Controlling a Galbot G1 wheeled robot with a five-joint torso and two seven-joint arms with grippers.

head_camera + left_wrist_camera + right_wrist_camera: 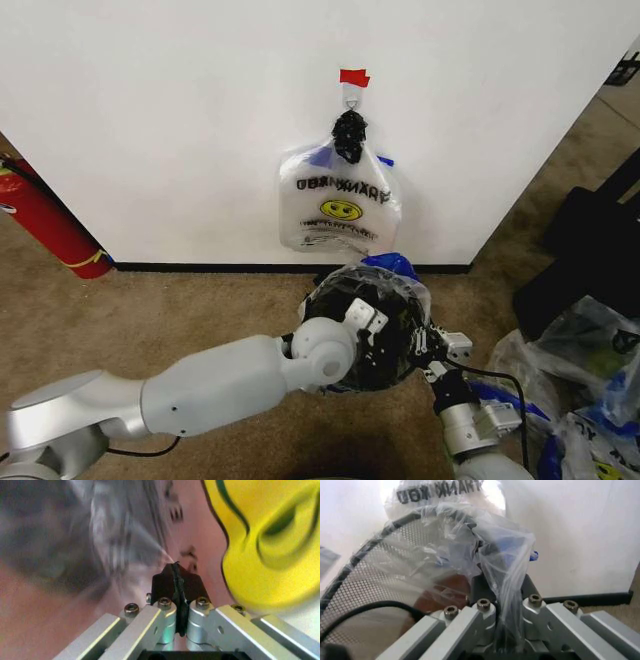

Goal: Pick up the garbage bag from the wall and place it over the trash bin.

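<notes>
Head view: the trash bin [375, 325] stands on the carpet just in front of the wall [180, 120]. The garbage bag [398, 272], clear film with blue edges, is already draped over the bin's far rim and down its sides. On the wall, a smiley-face bag [340, 205] hangs from the metal hook [350, 95] under the red tape [354, 77]. The left hand [368, 322] reaches into the bin mouth; the right hand [432, 350] sits at the bin's right rim. A red fire extinguisher [45, 225] leans at the left.

Left wrist view: left hand clenched, black pads [182, 585] pressed together with a thin edge of film between them. The film looks like the garbage bag, though the surroundings are too smeared to be sure.

Right wrist view: right hand [502, 607] clamped on a bunched fold of the garbage bag at the mesh rim.

Progress, judged: bag off the wall and partly over the bin. Left to do: spread the mouth fully round the rim, then release.
</notes>
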